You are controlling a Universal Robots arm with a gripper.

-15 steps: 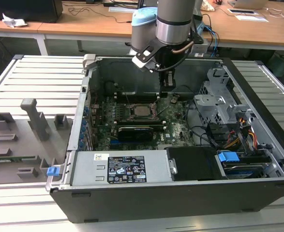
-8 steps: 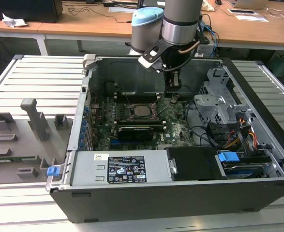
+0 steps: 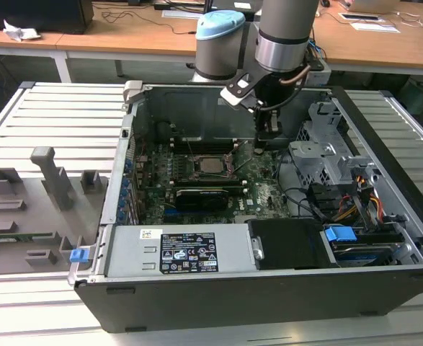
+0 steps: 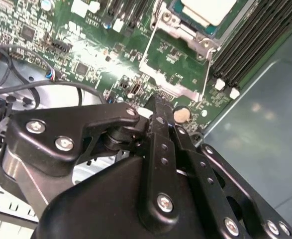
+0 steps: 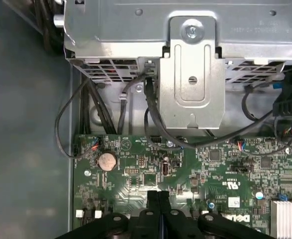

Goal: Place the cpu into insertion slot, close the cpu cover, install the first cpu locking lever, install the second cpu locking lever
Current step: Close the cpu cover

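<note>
Fingers (image 5: 153,203) of the gripper (image 5: 159,193) were pressed together, holding nothing, over the green motherboard (image 5: 195,169); the cpu (image 3: 212,164) seemingly lay in the insertion slot (image 4: 190,25).

The end effector (image 5: 158,194) hangs over the green motherboard (image 5: 220,169), its two black fingers pressed flat together. A round silver coin cell battery (image 5: 106,160) sits near the board's edge, beside the grey case floor (image 5: 26,149). Past the board stands a grey metal drive cage (image 5: 121,30) with a screwed bracket (image 5: 191,94). Black cables (image 5: 150,112) run from under it onto the board. A finned heatsink (image 5: 289,219) sits at the board's corner.
</note>
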